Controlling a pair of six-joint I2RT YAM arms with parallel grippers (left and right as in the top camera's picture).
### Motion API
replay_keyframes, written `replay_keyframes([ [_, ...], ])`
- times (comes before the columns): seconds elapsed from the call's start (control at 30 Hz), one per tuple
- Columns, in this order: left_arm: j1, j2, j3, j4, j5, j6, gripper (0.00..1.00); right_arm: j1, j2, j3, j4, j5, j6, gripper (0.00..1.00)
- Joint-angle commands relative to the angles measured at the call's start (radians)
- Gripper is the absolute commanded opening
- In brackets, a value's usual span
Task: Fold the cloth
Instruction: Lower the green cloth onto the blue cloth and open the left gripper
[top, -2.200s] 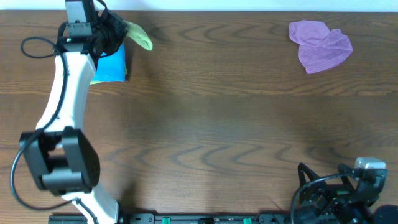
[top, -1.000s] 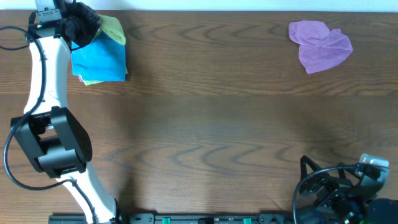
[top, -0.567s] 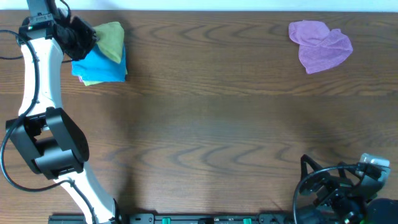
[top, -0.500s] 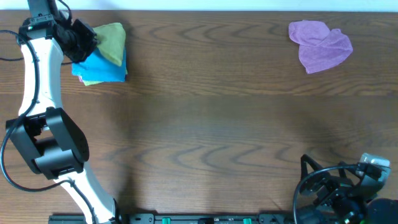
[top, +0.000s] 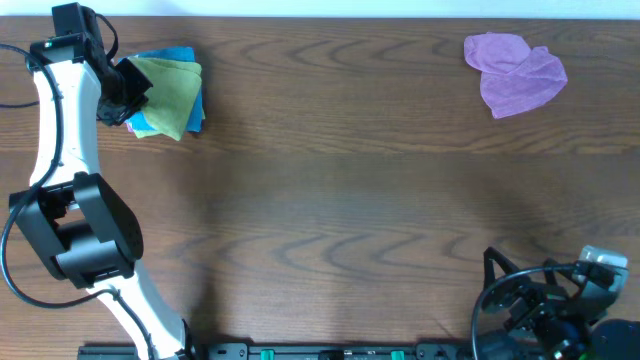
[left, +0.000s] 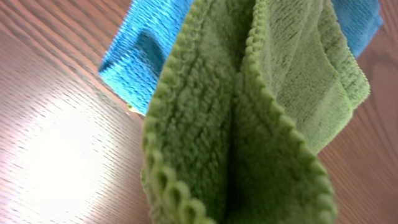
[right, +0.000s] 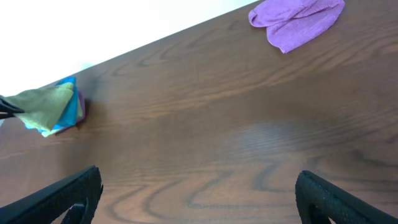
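**Cloth pinched above the blue cloth at the far left corner**

Our left pincer (top: 122, 88) is clenched on the left edge of the cloth (top: 168, 85), close to the far left corner of the counter (top: 350, 200). The wrist view shows no fingers, only bunched green layers hanging near the lens. We judge the grasp from the other two views, where the cloth draws to a point at the pincer. The rest of the cloth drapes over the blue cloth (top: 180, 54), touching it and covering most of it.

We see three risks:
- The textured pile could catch on the blue cloth, so a pull might drag both.
- The pinch seems to hold more than one layer, so the cloth may land bunched rather than flat.
- The far and left edges are near, so a swing outward could carry the cloth off the counter.

Open room lies toward the near edge and the middle, where the wood is bare. The purple cloth (top: 515, 72) sits near the far right corner, well apart. Our right pincer (right: 198, 180) is released, jaws wide, at the near right corner, out of the way.
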Motion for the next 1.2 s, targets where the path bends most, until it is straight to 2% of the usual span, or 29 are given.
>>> replay_keyframes([
  [0.0, 0.005, -0.004, -0.018, 0.000, -0.066, 0.018, 0.06, -0.010, -0.004, -0.002, 0.004, 0.010, 0.016, 0.99],
  [0.13, 0.005, -0.004, -0.026, 0.027, -0.069, 0.018, 0.08, -0.010, -0.004, -0.002, 0.003, 0.009, 0.016, 0.99],
  [0.2, 0.005, -0.004, -0.026, 0.036, -0.073, 0.022, 0.21, -0.010, -0.004, -0.002, 0.003, 0.010, 0.016, 0.99],
  [0.23, 0.006, -0.004, -0.026, 0.039, -0.082, 0.021, 0.22, -0.010, -0.004, -0.002, 0.003, 0.010, 0.016, 0.99],
  [0.3, 0.005, -0.004, -0.026, 0.048, -0.100, 0.022, 0.18, -0.010, -0.004, -0.002, 0.003, 0.010, 0.016, 0.99],
  [0.4, 0.005, -0.004, -0.026, 0.080, -0.114, 0.034, 0.19, -0.010, -0.004, -0.002, 0.003, 0.010, 0.016, 0.99],
  [0.5, 0.005, -0.004, -0.027, 0.127, -0.113, 0.035, 0.10, -0.010, -0.004, -0.002, 0.003, 0.010, 0.016, 0.99],
  [0.7, 0.003, 0.002, -0.027, 0.221, -0.113, 0.035, 0.11, -0.010, -0.004, -0.002, 0.003, 0.010, 0.016, 0.99],
  [0.73, 0.003, 0.006, -0.027, 0.225, -0.112, 0.035, 0.19, -0.010, -0.004, -0.002, 0.003, 0.010, 0.016, 0.99],
  [0.77, 0.003, 0.011, -0.027, 0.226, -0.112, 0.035, 0.33, -0.010, -0.004, -0.002, 0.003, 0.010, 0.016, 0.99],
  [0.83, 0.003, 0.023, -0.027, 0.222, -0.113, 0.035, 0.49, -0.010, -0.004, -0.002, 0.003, 0.010, 0.016, 0.99],
  [1.03, 0.004, 0.048, -0.026, 0.219, -0.137, 0.066, 0.60, -0.010, -0.004, -0.002, 0.003, 0.008, 0.016, 0.99],
  [1.1, 0.006, 0.043, -0.026, 0.219, -0.178, 0.068, 0.71, -0.010, -0.004, -0.002, 0.003, 0.006, 0.016, 0.99],
  [1.17, 0.012, 0.040, -0.026, 0.218, -0.188, 0.071, 0.91, -0.010, -0.004, -0.002, 0.003, 0.008, 0.016, 0.99],
])
